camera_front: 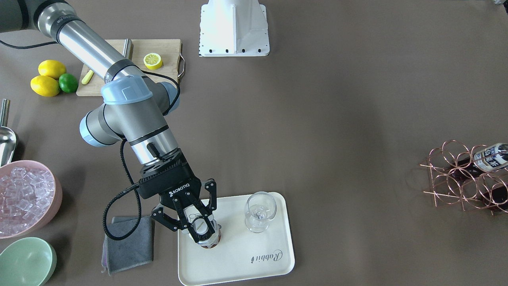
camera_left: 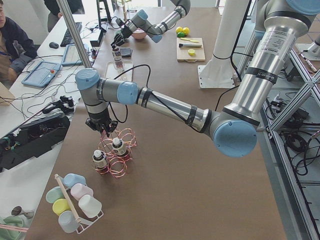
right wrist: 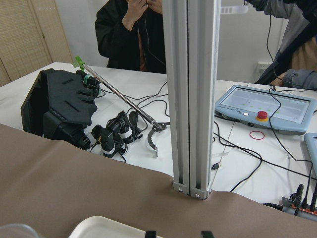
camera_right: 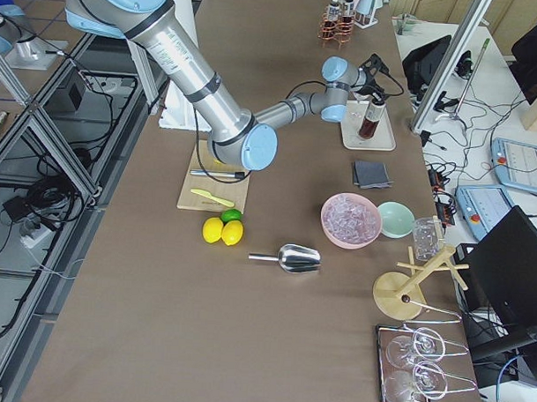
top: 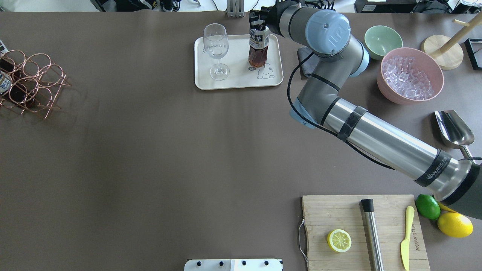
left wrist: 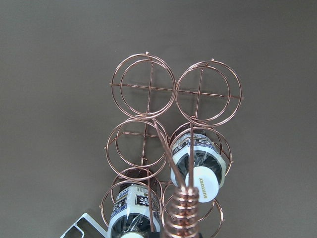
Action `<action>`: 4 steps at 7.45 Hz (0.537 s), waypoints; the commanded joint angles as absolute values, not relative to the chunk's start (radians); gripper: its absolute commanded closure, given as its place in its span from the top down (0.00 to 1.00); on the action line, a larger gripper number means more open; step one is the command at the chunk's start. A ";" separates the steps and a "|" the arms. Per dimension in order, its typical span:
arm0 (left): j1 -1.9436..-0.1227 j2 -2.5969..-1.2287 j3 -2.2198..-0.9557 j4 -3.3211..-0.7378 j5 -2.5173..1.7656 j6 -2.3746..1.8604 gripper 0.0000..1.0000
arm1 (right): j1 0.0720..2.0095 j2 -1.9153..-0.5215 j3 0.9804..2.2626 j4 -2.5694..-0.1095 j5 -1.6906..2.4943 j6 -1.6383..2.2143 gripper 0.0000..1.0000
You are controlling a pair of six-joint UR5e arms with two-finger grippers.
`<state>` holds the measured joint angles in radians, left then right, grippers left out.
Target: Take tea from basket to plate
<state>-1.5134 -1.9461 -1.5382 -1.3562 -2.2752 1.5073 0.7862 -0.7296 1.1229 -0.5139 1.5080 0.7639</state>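
Note:
One tea bottle [camera_front: 206, 235] stands upright on the cream plate [camera_front: 254, 242], also seen from overhead [top: 258, 49]. My right gripper [camera_front: 196, 224] is tilted over the bottle's top, with its jaws closed on the cap. The copper wire basket [left wrist: 148, 94] sits at the table's other end [top: 32, 82] with two alike bottles [left wrist: 198, 171] in its cells. My left gripper [camera_left: 104, 131] is at the basket's handle. It shows only in the exterior left view, so I cannot tell if it is open or shut.
A wine glass [camera_front: 260, 210] stands on the plate beside the tea. A grey cloth [camera_front: 129, 242], a green bowl [camera_front: 25, 260] and a pink bowl of ice [camera_front: 24, 198] lie nearby. A cutting board [camera_front: 158, 51] and lemons [camera_front: 45, 85] are near the robot.

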 commanded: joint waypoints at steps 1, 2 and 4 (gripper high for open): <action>-1.511 -1.942 -1.546 -1.353 -2.275 1.499 0.00 | 0.762 -0.730 1.123 -0.514 1.479 0.764 0.30; -1.511 -1.947 -1.554 -1.351 -2.275 1.482 0.00 | 0.761 -0.730 1.123 -0.514 1.476 0.764 0.50; -1.512 -1.942 -1.595 -1.350 -2.275 1.428 0.00 | 0.761 -0.727 1.123 -0.514 1.468 0.764 1.00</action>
<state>-1.5110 -1.9433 -1.5678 -1.3530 -2.2753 1.4623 0.7620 -0.7286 1.1229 -0.5139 1.4753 0.7639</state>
